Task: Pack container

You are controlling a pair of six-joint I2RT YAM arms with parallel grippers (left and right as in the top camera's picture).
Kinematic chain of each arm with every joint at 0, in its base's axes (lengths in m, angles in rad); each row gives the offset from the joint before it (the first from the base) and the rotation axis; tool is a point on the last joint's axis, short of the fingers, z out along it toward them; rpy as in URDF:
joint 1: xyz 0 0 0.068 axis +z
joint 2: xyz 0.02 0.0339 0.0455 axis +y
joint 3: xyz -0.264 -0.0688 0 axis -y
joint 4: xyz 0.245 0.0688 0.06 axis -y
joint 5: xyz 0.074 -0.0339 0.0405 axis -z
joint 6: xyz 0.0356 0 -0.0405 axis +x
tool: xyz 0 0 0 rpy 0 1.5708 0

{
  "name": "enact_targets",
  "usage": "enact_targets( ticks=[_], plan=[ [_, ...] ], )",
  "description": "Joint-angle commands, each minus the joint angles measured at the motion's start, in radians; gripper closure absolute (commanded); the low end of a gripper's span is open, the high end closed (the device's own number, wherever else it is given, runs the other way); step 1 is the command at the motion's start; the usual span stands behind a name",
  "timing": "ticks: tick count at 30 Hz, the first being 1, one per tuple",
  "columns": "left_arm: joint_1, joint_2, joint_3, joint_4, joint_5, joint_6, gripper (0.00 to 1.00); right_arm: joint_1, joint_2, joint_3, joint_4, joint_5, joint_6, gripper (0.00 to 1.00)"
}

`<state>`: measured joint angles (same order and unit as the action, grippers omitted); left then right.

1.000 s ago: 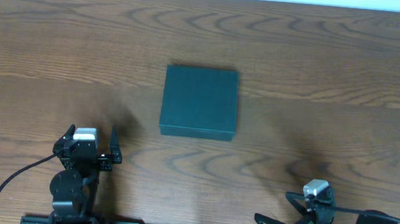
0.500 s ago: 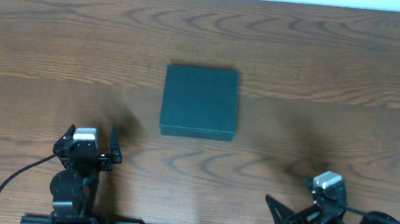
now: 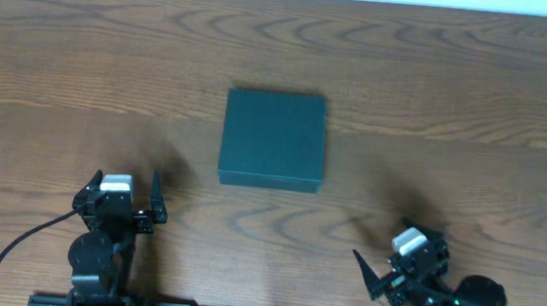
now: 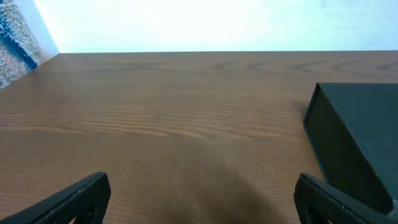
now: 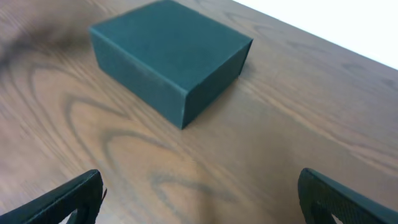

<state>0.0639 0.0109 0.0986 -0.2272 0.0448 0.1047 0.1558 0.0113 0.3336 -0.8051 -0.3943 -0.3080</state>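
Left claw (image 3: 126, 180): jaws spread wide, nothing between them, near the front edge of the brown wood-grain desk (image 3: 66, 58), left of centre.
Right claw (image 3: 388, 242): jaws equally wide, empty, near the front edge toward the right corner, angled inward.
Container: matte dark green, shallow square cardboard box (image 3: 273, 138), lid down, mid-desk, well apart from both claws.
Overhead alone: both claws together, whole lid.
Left wrist alone: one box corner, cut off at right.
Right wrist alone: two side walls.
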Motion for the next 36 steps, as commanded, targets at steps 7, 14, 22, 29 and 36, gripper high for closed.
enact_targets(
  ticks=[7, 14, 22, 29, 36],
  plan=[
    [0.001, -0.006, -0.029, -0.005, 0.0, -0.008, 0.05, 0.016, -0.006, -0.158, 0.024, 0.048, -0.03, 0.01],
    [0.001, -0.006, -0.029, -0.005, 0.0, -0.008, 0.05, 0.016, -0.006, -0.158, 0.024, 0.048, -0.029, 0.01],
    [0.001, -0.006, -0.029, -0.005, 0.0, -0.008, 0.05, 0.016, -0.006, -0.158, 0.024, 0.048, -0.029, 0.01],
    [0.001, -0.006, -0.029, -0.005, 0.0, -0.008, 0.05, 0.016, -0.006, -0.158, 0.024, 0.048, -0.029, 0.01],
    [0.001, -0.006, -0.029, -0.005, 0.0, -0.008, 0.05, 0.016, -0.006, -0.158, 0.024, 0.048, -0.029, 0.01]
  ],
)
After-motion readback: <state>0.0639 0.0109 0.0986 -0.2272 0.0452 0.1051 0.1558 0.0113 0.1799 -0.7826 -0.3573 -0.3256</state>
